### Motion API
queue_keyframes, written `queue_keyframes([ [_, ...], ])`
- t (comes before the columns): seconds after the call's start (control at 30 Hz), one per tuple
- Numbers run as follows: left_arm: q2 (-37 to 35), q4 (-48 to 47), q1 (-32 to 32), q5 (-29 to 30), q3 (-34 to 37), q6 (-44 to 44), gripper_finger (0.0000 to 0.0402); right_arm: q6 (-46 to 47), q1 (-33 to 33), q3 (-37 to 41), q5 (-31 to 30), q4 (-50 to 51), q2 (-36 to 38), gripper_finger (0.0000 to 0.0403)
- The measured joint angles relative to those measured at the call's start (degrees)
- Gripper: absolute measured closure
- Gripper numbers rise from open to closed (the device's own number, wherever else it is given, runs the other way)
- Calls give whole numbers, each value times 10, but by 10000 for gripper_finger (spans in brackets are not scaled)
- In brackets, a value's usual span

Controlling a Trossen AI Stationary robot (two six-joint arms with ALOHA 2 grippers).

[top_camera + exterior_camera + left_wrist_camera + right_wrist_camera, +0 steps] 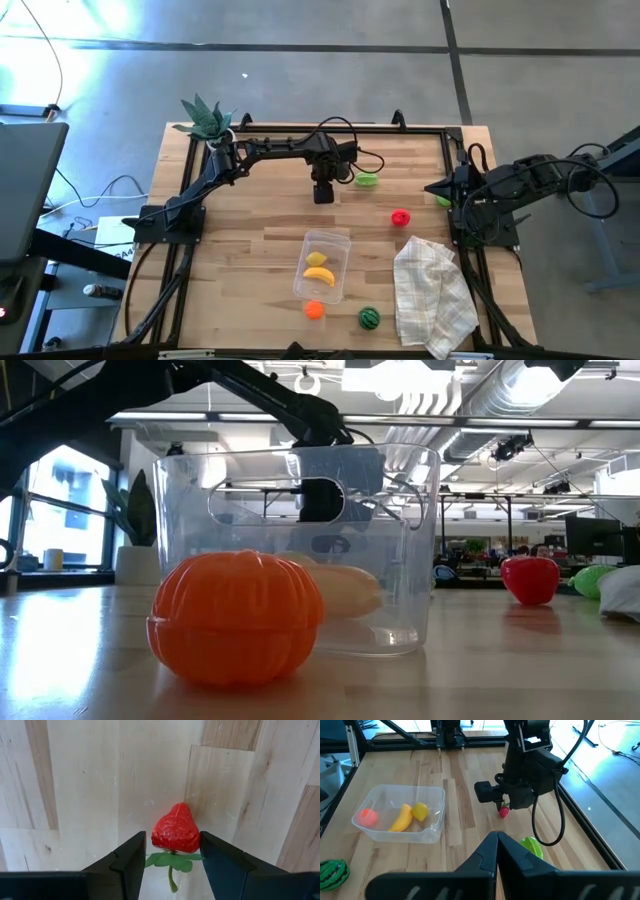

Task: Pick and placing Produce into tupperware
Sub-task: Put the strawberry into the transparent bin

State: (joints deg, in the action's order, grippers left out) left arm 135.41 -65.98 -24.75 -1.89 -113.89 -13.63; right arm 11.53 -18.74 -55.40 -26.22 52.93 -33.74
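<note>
At the clear tub, as landmark: every place below is being given from the clear rectangular plastic tupperware (324,264), which is sitting near the middle of the wooden table (240,250).
Left gripper: the left gripper (172,857) is hanging beyond the tupperware's far side, fingers partly apart and pressing both sides of a small red toy strawberry with green leaves (175,832), which it is carrying clear of the table.
Inside the tub: a yellow toy lemon (317,259) and a yellow toy banana (319,275) are lying together, so two pieces are looking done.
Near end of the tub: an orange ribbed toy fruit (315,310) is sitting just outside it, and a striped green toy watermelon (369,318) is lying to its right.
Right of the tub: a light green toy vegetable (367,180) is waiting on the far side, and a red toy fruit (400,217) is lying nearer.
Further right: a white checked cloth (432,290) is lying crumpled.
Right gripper: the right gripper (497,847) is waiting beyond the cloth, fingers together and holding nothing.
Progress: I am judging the job under halfway; the strawberry is wanting dropping in, and five more pieces are remaining.
</note>
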Motion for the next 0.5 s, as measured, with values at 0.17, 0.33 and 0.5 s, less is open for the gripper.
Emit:
queue_keyframes([
  [0.17,0,3,0,0,0,0,250,0,0,0,0,0,0,403],
  [0.33,-1,10,0,-1,0,0,279,0,0,0,0,0,0,403],
  [0.5,-1,18,0,-14,0,0,275,0,0,0,0,0,0,403],
])
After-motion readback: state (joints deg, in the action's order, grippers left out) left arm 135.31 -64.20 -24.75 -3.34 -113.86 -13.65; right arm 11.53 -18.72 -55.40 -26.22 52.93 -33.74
